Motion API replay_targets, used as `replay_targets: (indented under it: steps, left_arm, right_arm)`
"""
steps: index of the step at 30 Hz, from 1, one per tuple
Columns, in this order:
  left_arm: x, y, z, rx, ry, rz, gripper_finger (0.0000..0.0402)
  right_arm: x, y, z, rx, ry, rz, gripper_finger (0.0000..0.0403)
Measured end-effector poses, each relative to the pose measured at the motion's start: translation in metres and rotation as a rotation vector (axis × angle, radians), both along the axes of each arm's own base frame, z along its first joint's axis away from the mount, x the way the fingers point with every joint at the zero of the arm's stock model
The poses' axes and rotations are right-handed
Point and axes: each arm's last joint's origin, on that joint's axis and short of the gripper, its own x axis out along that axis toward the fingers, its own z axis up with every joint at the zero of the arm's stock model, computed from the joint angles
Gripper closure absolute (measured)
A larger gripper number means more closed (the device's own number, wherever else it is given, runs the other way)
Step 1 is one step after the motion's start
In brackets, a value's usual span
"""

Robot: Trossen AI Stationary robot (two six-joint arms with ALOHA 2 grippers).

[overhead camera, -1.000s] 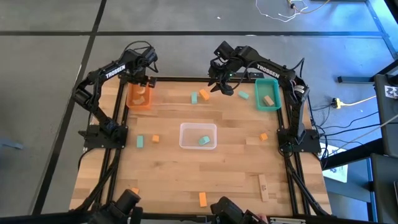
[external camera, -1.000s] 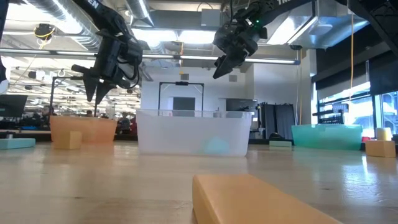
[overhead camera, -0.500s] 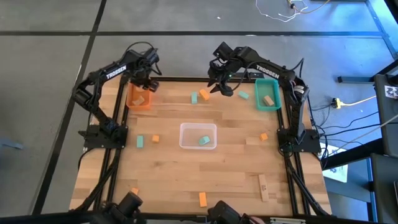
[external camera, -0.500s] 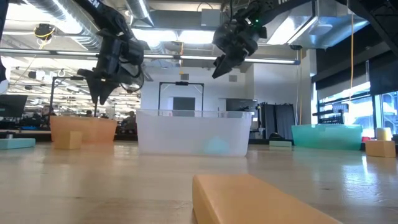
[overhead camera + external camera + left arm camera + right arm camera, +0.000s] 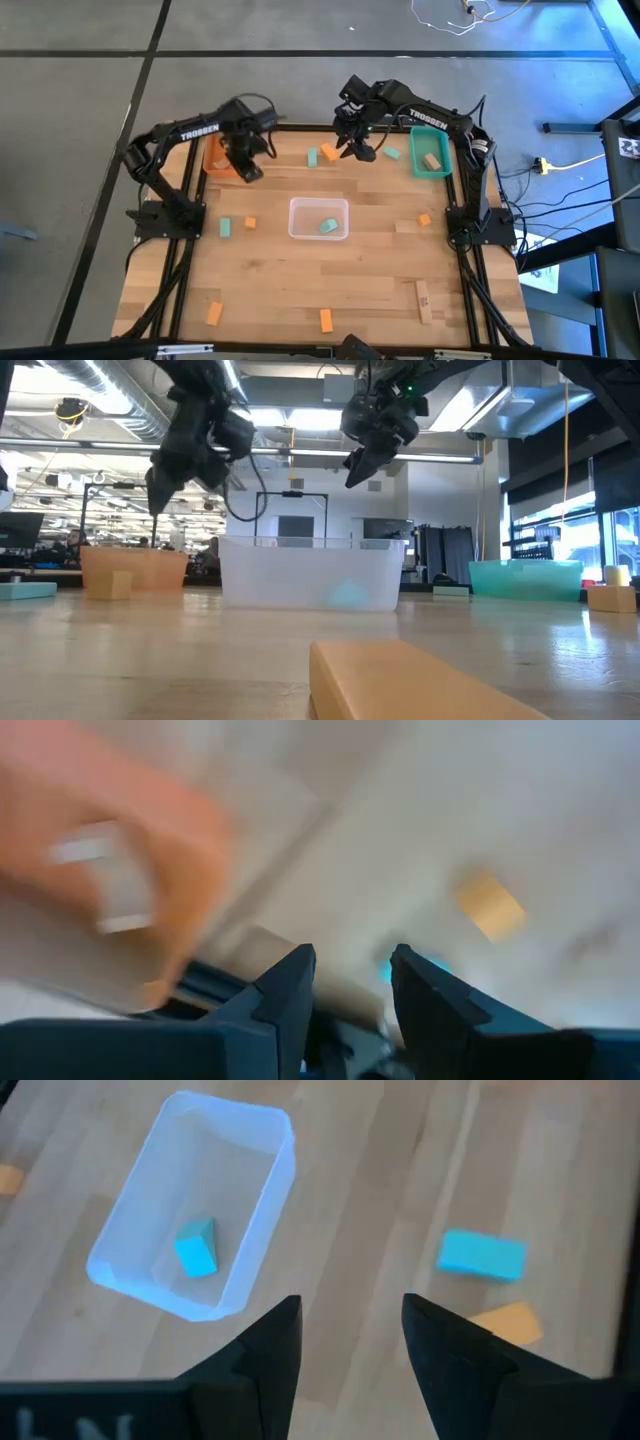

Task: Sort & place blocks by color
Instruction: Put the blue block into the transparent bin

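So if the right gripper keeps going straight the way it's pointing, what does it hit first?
Probably bare table. The right gripper, fingers open and empty, aims at wood between the clear tray and the mint green block beside an orange block. Depth is uncertain.

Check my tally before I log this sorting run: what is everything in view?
orange blocks: five, orange, loose on the table
mint blocks: four, mint; three loose, one in the clear tray
tan blocks: two, tan; one loose, one in the teal tray
orange tray: one, beside the left gripper
clear tray: one, table centre
teal tray: one, by the right arm
left gripper: dark, open
right gripper: dark, open, above loose blocks
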Motion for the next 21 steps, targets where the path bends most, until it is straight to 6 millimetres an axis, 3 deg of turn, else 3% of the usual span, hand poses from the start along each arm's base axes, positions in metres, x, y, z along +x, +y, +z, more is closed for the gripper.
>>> replay_targets:
  steps: [7, 15, 21]
  left_arm:
    - [0.028, -0.057, 0.001, -0.097, -0.013, -0.204, 0.0274]
    - [0.046, -0.116, 0.001, -0.06, 0.046, -0.134, 0.0274]
    - [0.05, -0.143, 0.0, 0.064, 0.074, -0.076, 0.0274]
  right_arm:
    - [-0.007, -0.001, -0.004, -0.053, 0.173, -0.139, 0.0228]
    - [-0.011, -0.001, -0.006, 0.018, 0.295, -0.404, 0.0228]
    - [-0.003, -0.006, -0.007, 0.121, 0.266, -0.643, 0.0228]
